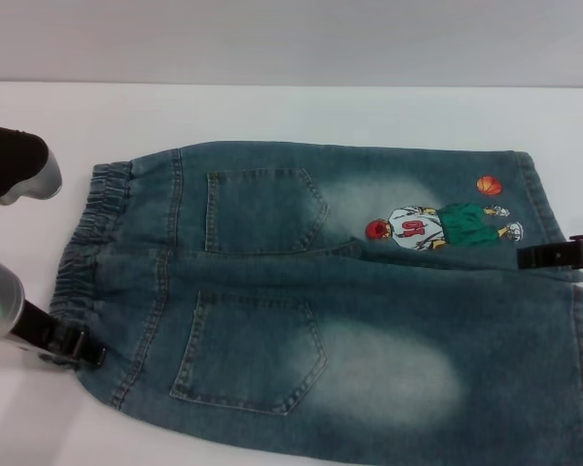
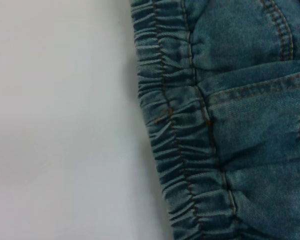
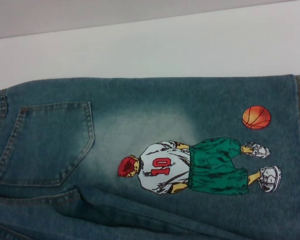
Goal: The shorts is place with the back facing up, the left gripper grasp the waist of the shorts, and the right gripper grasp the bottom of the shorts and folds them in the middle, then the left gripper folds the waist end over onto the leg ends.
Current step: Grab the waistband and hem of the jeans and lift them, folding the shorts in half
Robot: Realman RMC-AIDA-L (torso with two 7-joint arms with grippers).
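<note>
The blue denim shorts (image 1: 311, 301) lie flat on the white table with the back up and both patch pockets showing. Their gathered waist (image 1: 89, 238) points left and runs down the middle of the left wrist view (image 2: 175, 130). The bottom of the shorts (image 1: 542, 199), with the leg ends, points right. A cartoon basketball-player print (image 1: 437, 226) sits on the far leg and is also in the right wrist view (image 3: 190, 167). My left gripper (image 1: 68, 345) is at the near corner of the waist, touching the cloth edge. My right gripper (image 1: 552, 254) reaches in from the right, low over the hem between the two legs.
The bare white table (image 1: 272, 112) runs behind the shorts to a grey wall, and more of it lies left of the waist (image 2: 60, 120). A silver-and-black segment of my left arm (image 1: 15, 165) hangs over the table's left side. The shorts' near edge runs out of view.
</note>
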